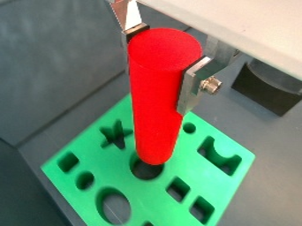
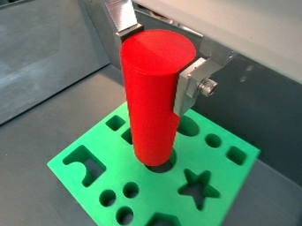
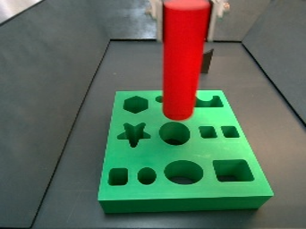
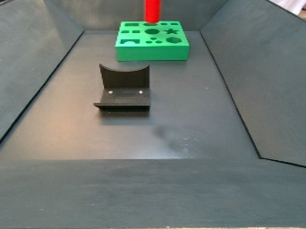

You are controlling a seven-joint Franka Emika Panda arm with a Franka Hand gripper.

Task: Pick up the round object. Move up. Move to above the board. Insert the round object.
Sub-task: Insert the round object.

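Observation:
The round object, a tall bright red cylinder peg (image 1: 160, 97), stands upright between my gripper's (image 1: 163, 57) silver fingers (image 1: 195, 84), which are shut on its upper end; both wrist views show this (image 2: 154, 97). The green board (image 3: 180, 183) with its cut-out holes lies flat below. In a side view the peg (image 3: 180, 63) hangs with its lower end just above the board, over or a little behind a round hole (image 3: 176, 134). In both wrist views the peg's lower end hides most of that hole. The other side view shows the peg (image 4: 153, 9) above the board (image 4: 152, 43) at the far end.
The dark L-shaped fixture (image 4: 122, 87) stands on the grey floor in the middle of the bin, well in front of the board. Sloping grey walls (image 4: 36, 80) enclose the floor on both sides. A dark block (image 1: 271, 88) shows behind the gripper.

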